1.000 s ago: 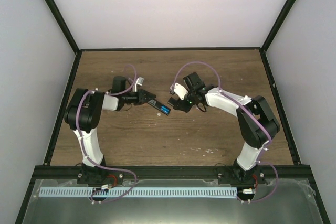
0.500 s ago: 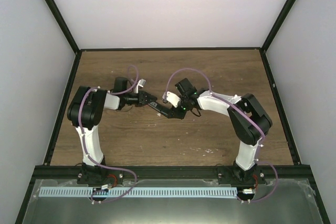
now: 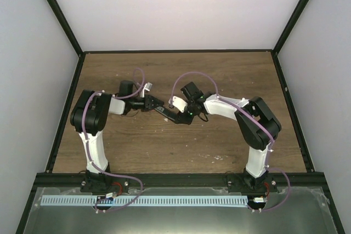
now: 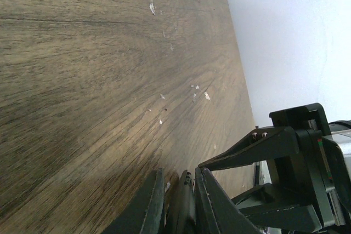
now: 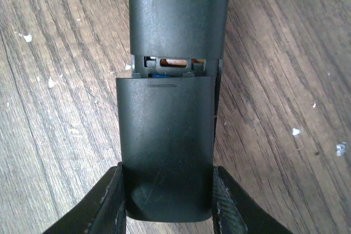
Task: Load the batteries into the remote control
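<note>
The right gripper [image 5: 167, 172] is clamped on a short black rectangular plastic cover [image 5: 166, 135], which butts against the slim black remote control [image 5: 178, 9]. A sliver of bright blue battery [image 5: 157, 73] shows in the gap between them. The left gripper [image 4: 181, 182] pinches the remote's edge over the brown wooden table [image 4: 82, 80].

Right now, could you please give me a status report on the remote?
Left gripper shut on remote control. Right gripper shut on cover, not fully seated; batteries just visible in gap. Nothing in the way.
</note>
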